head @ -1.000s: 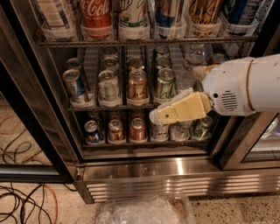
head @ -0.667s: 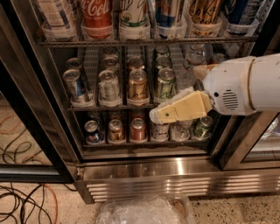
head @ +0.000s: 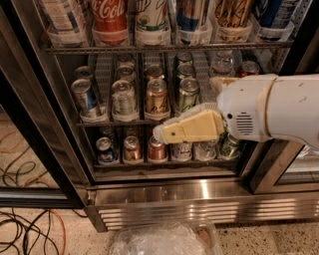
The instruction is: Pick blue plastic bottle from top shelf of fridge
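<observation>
The fridge (head: 174, 195) stands open in front of me, with wire racks above its stainless base. The top shelf (head: 164, 48) runs along the upper edge and carries mostly drink cans in clear-white trays. The blue plastic bottle (head: 62, 15) with a pale bluish-white label stands at the far left of that row; only its lower part shows and its cap is out of view. My gripper (head: 160, 133), cream-coloured on a white arm (head: 279, 109), points left in front of the can racks. It is well below the top shelf and to the right of the bottle, and it holds nothing.
A red Coca-Cola can (head: 109, 15) stands right of the target, with several other cans further along. Two racks of cans (head: 157, 97) lie behind the gripper. The black door frame (head: 35, 129) is at left. Cables (head: 20, 224) and a clear plastic bag (head: 164, 241) lie on the floor.
My gripper has moved a little to the left in front of the can racks. The bottles and cans have not moved.
</observation>
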`<state>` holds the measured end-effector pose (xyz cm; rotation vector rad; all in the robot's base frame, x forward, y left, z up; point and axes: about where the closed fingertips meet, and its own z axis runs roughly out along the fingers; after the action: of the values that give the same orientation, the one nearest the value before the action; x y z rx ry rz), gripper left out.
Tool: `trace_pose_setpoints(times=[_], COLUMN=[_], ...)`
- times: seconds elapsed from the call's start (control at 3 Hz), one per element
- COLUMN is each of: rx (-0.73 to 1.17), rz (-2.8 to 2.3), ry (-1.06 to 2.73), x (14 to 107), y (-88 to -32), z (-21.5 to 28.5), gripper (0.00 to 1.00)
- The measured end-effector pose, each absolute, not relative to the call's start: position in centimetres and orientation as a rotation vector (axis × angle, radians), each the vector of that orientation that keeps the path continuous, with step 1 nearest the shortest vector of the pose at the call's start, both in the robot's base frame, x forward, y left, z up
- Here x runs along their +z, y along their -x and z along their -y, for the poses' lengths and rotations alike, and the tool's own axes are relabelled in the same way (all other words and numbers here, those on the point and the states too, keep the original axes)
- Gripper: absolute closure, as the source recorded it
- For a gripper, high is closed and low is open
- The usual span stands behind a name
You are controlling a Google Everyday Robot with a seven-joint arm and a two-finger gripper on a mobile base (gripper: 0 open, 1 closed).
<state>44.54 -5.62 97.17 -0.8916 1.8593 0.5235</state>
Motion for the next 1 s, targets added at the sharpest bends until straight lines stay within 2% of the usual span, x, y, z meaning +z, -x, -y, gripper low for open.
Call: trace_pose_setpoints(times=[0.67,1.0], rx=[0.536,0.562], rz=[-1.764,-1.748], ry=[0.729,0.709], x=[98.1,98.9], y=[-44.4,-44.3], z=[1.2,0.6], gripper=[0.0,0.0])
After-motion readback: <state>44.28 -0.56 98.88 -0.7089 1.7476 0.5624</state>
